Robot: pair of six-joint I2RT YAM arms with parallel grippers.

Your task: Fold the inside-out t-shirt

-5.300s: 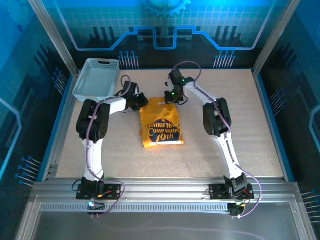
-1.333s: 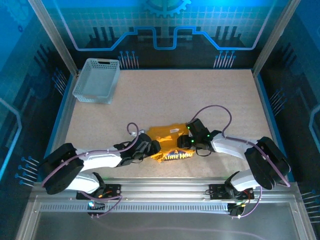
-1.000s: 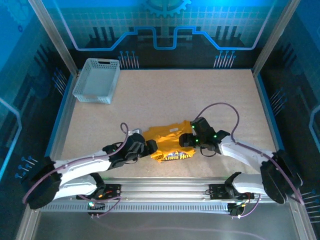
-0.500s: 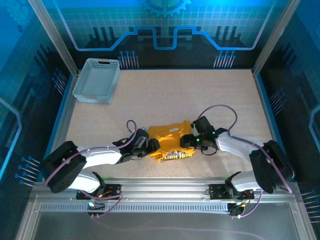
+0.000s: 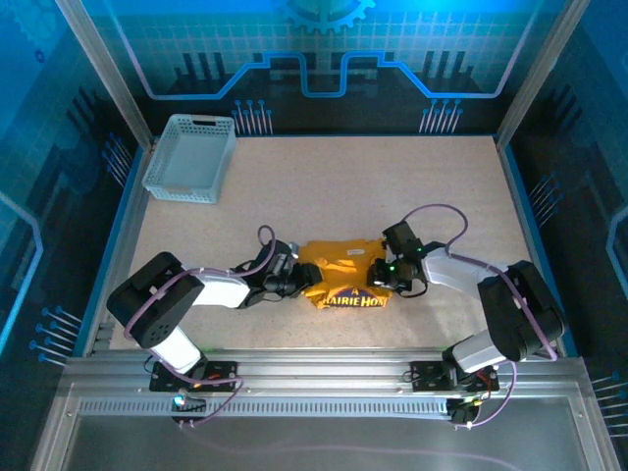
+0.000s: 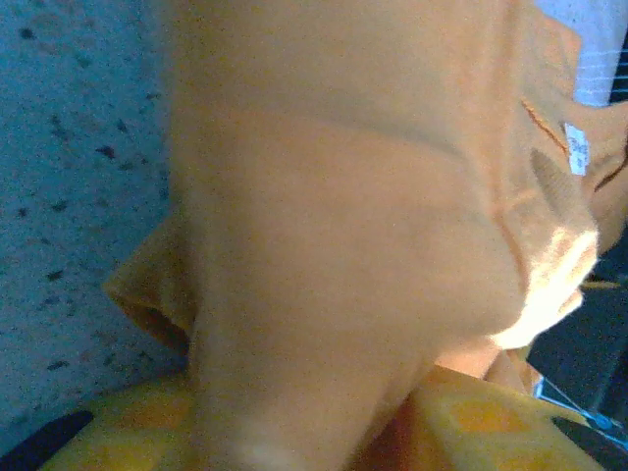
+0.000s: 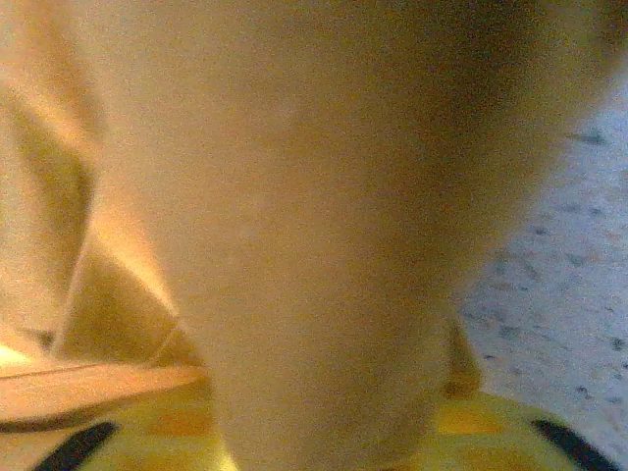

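Note:
The inside-out t-shirt (image 5: 343, 276) lies as a short mustard-yellow band near the table's front, with white and dark lettering along its near edge. My left gripper (image 5: 294, 279) is opening at the band's left end. My right gripper (image 5: 381, 274) is closing on its right end. In the left wrist view a thick fold of the t-shirt (image 6: 324, 226) runs down into my left gripper (image 6: 294, 437), and a small white label (image 6: 576, 147) shows at the upper right. In the right wrist view the t-shirt (image 7: 294, 216) runs likewise into my right gripper (image 7: 324, 437), between the fingertips.
A light grey lattice basket (image 5: 189, 157) stands at the back left corner of the speckled table (image 5: 324, 186). Metal rails (image 5: 324, 368) run along the near edge, where both arm bases are bolted. Blue walls close in the back and sides.
Both grippers are now wider open at the ends of the shirt band. The band has shifted slightly away from the front edge, and both elbows have swung closer in.

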